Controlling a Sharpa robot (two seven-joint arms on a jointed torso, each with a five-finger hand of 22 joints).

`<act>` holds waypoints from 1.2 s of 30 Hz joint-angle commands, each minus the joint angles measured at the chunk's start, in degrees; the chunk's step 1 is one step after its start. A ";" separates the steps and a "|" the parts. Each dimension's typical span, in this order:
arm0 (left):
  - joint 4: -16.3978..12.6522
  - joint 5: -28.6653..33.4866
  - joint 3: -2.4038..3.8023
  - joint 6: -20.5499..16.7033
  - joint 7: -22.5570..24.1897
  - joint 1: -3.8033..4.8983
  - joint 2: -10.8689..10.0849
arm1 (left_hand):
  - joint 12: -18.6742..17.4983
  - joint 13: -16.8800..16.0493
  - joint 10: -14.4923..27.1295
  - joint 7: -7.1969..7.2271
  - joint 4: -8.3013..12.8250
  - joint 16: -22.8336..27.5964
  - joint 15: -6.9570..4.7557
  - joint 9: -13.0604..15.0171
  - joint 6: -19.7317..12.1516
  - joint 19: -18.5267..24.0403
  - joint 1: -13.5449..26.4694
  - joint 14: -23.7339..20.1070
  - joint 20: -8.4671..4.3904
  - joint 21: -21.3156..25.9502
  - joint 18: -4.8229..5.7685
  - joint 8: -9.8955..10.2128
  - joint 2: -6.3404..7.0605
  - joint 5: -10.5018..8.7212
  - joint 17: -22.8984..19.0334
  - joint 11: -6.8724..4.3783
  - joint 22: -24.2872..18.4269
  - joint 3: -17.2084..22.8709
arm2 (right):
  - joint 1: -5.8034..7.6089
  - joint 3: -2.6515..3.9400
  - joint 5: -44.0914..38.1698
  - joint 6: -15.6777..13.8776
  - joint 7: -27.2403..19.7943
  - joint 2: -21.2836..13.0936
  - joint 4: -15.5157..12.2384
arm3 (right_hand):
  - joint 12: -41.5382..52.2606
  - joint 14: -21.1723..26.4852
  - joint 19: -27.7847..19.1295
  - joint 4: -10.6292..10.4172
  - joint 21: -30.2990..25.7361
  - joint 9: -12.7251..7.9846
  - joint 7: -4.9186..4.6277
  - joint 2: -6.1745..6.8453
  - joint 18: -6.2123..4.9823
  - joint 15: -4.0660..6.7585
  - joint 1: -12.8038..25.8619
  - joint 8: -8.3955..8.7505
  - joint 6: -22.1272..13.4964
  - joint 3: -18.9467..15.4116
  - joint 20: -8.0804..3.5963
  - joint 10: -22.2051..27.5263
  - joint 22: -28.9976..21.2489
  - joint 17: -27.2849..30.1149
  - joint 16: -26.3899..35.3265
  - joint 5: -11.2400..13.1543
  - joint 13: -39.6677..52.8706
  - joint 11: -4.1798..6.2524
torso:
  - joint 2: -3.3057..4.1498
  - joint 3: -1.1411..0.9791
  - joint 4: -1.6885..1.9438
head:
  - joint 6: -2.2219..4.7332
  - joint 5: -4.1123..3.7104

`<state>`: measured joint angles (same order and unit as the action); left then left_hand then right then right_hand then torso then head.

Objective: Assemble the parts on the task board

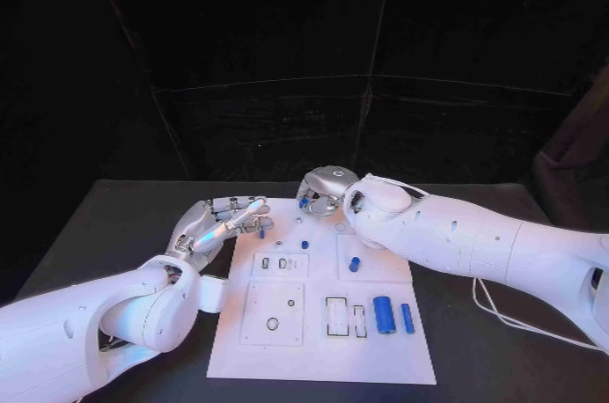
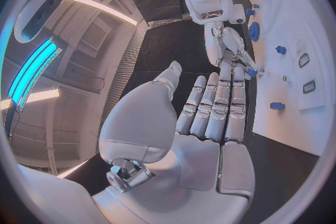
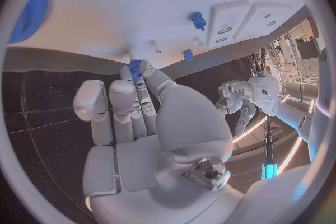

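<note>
Head view: black table (image 1: 127, 209) bears the white task board (image 1: 318, 350); left hand (image 1: 218, 224) spread, right hand (image 1: 326, 192) pinching a blue part (image 3: 135, 69)

Both silver hands crowd the far edge of the white task board (image 1: 318, 350): the left hand (image 1: 218, 223) sits at its far left corner, fingers stretched over the edge, and the right hand (image 1: 325, 192) hangs just beyond the far middle, with a small blue part (image 3: 135, 67) at its fingertips. Only a narrow gap lies between them. The bulky white right forearm (image 1: 444, 236) slants over the board's far right corner. Mid-board, a short blue peg (image 1: 354, 264) stands alone; nearer, two blue cylinders (image 1: 384, 315) lie side by side. The board's near left panel lies flat and open, and the black table (image 1: 508, 359) flanks it.
</note>
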<state>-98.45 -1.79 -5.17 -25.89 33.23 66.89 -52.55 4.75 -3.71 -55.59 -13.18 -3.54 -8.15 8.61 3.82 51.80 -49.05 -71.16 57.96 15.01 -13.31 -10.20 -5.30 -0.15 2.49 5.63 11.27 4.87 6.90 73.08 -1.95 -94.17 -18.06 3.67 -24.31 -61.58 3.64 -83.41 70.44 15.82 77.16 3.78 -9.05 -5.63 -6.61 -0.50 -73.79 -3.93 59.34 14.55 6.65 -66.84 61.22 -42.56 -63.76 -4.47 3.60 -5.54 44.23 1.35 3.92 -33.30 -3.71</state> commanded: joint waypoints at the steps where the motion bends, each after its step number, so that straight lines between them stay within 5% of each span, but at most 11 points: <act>1: -0.04 -0.36 0.05 0.80 0.23 0.11 0.02 | -0.32 0.08 0.08 -1.08 0.32 0.15 0.38 -0.08 -0.14 0.02 -0.21 -0.03 0.23 0.36 -0.27 0.33 -0.50 0.23 -0.05 0.13 -0.06 -0.04 | 0.15 0.04 -1.75 1.92 1.92 0.34 0.07 | -0.11 0.33 -0.15 0.03 0.30 -0.04 -0.18 0.44 0.66 -0.08 0.18 0.28 -0.40 0.51 0.23 0.51 -0.02 0.08 -0.11 -0.13 -0.01 0.05 | 0.06 -0.03 -0.13 | -0.07 0.04; 11: -0.07 -0.36 0.05 0.93 0.20 0.23 -0.07 | -0.32 0.08 0.08 -1.08 0.32 0.15 0.38 -0.08 -0.14 0.02 -0.21 -0.03 0.23 0.36 -0.27 0.33 -0.50 0.23 -0.05 0.13 -0.06 -0.04 | 0.15 0.04 -5.12 2.47 5.86 0.43 -0.15 | -0.06 0.35 -0.08 -0.06 0.39 -0.02 -0.13 0.66 0.68 -0.06 0.40 0.23 -0.37 0.99 0.24 0.46 0.15 -0.04 -0.26 -0.04 0.02 0.09 | 0.15 0.00 -0.18 | -0.25 0.01; 29: 0.09 -0.36 0.05 1.24 0.01 0.26 0.03 | -0.40 0.08 0.11 -1.03 0.42 0.23 0.38 -0.08 -0.15 0.00 -0.26 -0.02 0.24 0.43 -0.27 0.41 -0.56 0.24 -0.07 0.11 -0.12 -0.03 | 0.14 0.03 -5.69 2.58 6.07 2.16 0.92 | -0.17 0.62 -0.57 -0.49 0.20 -0.06 -0.09 1.77 0.58 -0.15 1.33 0.34 -0.83 2.50 0.28 1.17 -0.33 0.94 0.03 0.24 -0.03 -0.01 | 0.22 0.08 -0.12 | -0.24 -0.08; 33: 0.13 -0.36 0.05 1.31 -0.07 0.27 0.04 | -0.40 0.08 0.11 -1.03 0.42 0.23 0.38 -0.08 -0.15 0.00 -0.26 -0.02 0.24 0.43 -0.27 0.41 -0.56 0.24 -0.07 0.11 -0.12 -0.03 | 0.14 0.03 -5.55 2.56 5.92 2.20 1.01 | -0.25 1.11 -1.74 -0.74 -0.52 -0.16 -0.28 2.72 0.29 -0.47 1.81 0.46 -2.00 3.32 0.41 2.75 -1.82 2.78 1.05 0.39 -0.10 -0.30 | 0.23 0.10 -0.15 | -0.27 -0.03; 36: 0.15 -0.36 0.05 1.37 -0.15 0.27 0.04 | -0.40 0.08 0.11 -1.03 0.42 0.23 0.38 -0.08 -0.15 0.00 -0.26 -0.02 0.24 0.43 -0.27 0.41 -0.56 0.24 -0.07 0.11 -0.12 -0.03 | 0.14 0.03 -5.46 2.01 6.01 1.97 0.96 | 0.01 2.52 -5.55 -1.34 -3.26 -0.17 -1.01 4.64 -0.68 -1.28 2.09 0.43 -6.00 3.45 1.00 8.10 -7.00 7.66 4.24 0.83 -0.01 -1.25 | 0.23 0.10 -0.18 | -0.22 -0.03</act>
<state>-98.25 -1.80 -5.17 -25.43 32.98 67.07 -52.56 4.75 -3.71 -55.59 -13.18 -3.54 -8.15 8.61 3.82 51.80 -49.05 -71.41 57.96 15.01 -13.09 -10.20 -5.10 -0.39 2.48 5.64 11.27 4.81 6.90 73.08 -1.95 -99.21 -15.64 9.38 -22.20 -60.55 3.65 -81.11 65.44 14.63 74.33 3.65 -9.82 -1.28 -6.65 -1.73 -71.71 -3.60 53.93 17.95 7.53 -59.60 54.95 -35.59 -59.99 -3.87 3.53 -6.59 44.45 1.43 3.79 -33.54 -3.76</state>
